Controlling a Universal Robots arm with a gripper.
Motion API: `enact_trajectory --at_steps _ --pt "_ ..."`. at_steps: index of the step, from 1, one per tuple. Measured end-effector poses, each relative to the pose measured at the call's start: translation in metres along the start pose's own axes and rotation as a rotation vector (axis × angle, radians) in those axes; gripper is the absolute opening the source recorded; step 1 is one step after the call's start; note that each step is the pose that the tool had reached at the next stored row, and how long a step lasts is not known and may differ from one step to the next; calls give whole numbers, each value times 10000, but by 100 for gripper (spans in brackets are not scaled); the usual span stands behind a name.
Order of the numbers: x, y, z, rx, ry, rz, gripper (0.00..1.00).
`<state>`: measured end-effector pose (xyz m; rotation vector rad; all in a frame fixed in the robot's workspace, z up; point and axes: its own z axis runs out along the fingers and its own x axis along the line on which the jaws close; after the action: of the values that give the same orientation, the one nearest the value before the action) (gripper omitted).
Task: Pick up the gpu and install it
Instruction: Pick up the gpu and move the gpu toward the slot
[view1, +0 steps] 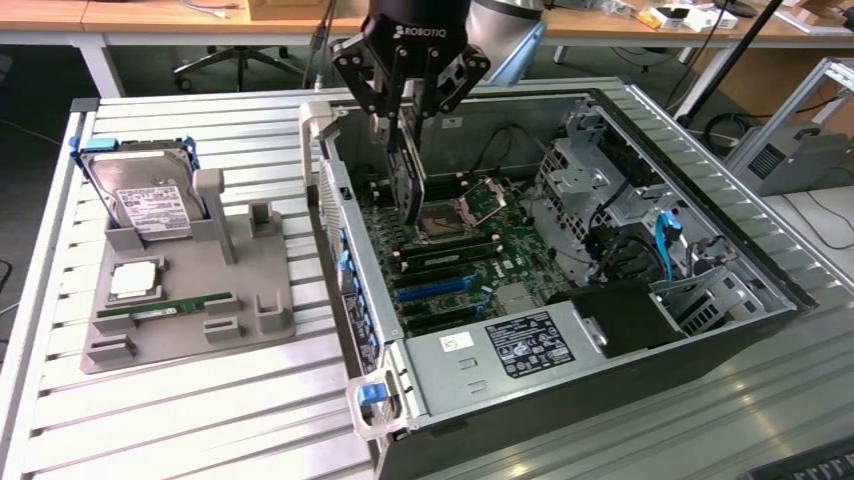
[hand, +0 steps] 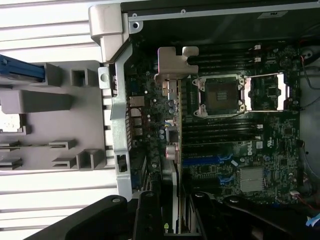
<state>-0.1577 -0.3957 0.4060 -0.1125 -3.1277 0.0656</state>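
There is one open computer case (view1: 574, 430), one motherboard (view1: 461, 275) inside it, one gpu (view1: 404, 178) and one robot hand (view1: 404, 135). The one slatted tabletop (view1: 200, 420) also carries one grey holder (view1: 254, 275), one hard drive (view1: 150, 200), one RAM stick (view1: 167, 307) and one square processor chip (view1: 135, 280)

ROBOTIQ in white on the black housing above the fingers (view1: 383, 118), hard drive label (view1: 151, 205) and case sticker (view1: 530, 345) unreadable
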Motion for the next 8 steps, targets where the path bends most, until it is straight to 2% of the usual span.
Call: enact_trajectory --at_steps 8 --pt "-37 -8 9 0 0 0 27"
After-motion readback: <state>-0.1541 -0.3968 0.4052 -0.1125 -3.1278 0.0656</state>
